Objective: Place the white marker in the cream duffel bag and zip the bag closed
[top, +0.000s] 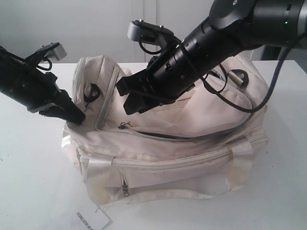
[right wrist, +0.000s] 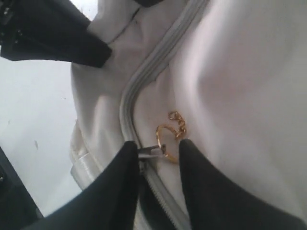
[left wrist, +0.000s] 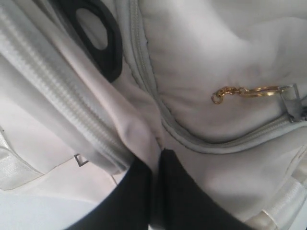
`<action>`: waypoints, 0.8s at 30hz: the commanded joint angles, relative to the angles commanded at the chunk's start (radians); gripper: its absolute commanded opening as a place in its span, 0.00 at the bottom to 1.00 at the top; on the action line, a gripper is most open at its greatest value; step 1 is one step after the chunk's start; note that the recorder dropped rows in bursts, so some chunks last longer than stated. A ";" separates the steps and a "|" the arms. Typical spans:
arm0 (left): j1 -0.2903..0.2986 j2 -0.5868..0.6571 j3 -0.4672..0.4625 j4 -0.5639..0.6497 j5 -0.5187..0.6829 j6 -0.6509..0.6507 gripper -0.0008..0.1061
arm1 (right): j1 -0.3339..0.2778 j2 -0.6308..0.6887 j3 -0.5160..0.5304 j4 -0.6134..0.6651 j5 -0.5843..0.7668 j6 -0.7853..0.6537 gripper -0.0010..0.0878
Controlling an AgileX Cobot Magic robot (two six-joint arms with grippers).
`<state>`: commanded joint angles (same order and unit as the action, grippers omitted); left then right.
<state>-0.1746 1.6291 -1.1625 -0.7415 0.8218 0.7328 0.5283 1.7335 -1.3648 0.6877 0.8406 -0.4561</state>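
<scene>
Our right pincer (right wrist: pixel 157 144) gapes above the zipper pull (right wrist: pixel 152 151); closing askew, we might grab only its gold ring (right wrist: pixel 159 131). Left pincer (top: pixel 76 116), frame left, pinches the cream duffel bag (top: pixel 192 158).

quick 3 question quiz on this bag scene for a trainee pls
1. True or false: the left gripper pinches a fold of the cream duffel bag.
2. What lies below the fingers of the right gripper? A) nothing B) the zipper pull with its gold ring C) the white marker
3. In how many of the three views is the white marker visible?
Key: 1 true; 2 B; 3 none.
</scene>
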 joint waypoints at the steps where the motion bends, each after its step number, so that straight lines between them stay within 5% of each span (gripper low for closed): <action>1: 0.000 0.000 0.000 -0.009 0.000 0.000 0.01 | 0.000 0.005 0.000 0.000 0.000 0.000 0.42; 7: 0.000 0.000 0.000 -0.034 0.000 0.000 0.01 | 0.041 0.023 -0.063 -0.018 -0.010 -0.001 0.42; 10: 0.000 0.000 0.000 -0.034 0.000 0.002 0.01 | 0.079 0.055 -0.098 -0.147 0.015 0.054 0.42; 20: 0.000 0.000 0.000 -0.034 0.000 0.004 0.01 | 0.081 0.113 -0.100 -0.204 0.040 0.100 0.41; 24: 0.000 0.000 0.000 -0.034 0.000 0.004 0.01 | 0.081 0.114 -0.100 -0.231 0.087 0.105 0.29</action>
<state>-0.1746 1.6291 -1.1625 -0.7758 0.8218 0.7366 0.6096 1.8476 -1.4645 0.4566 0.9272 -0.3510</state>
